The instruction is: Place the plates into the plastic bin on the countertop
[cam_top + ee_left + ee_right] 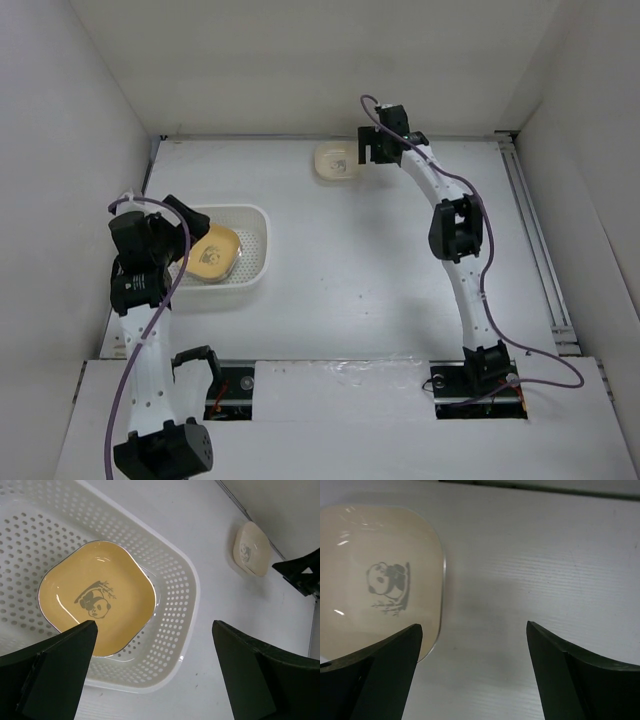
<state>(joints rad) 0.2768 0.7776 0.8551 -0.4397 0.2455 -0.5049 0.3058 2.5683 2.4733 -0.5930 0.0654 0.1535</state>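
bin (262,246) lies long axis left-right; yellow plate (213,252) flat inside.

Our left arm (142,335) rises folded, its left gripper (155,624) spread wide; our right arm (462,275) reaches far forward, right gripper (474,625) likewise agape.

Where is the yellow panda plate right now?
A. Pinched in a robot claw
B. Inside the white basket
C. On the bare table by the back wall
B: the orange-yellow plate lies flat on the perforated bottom of the plastic bin.
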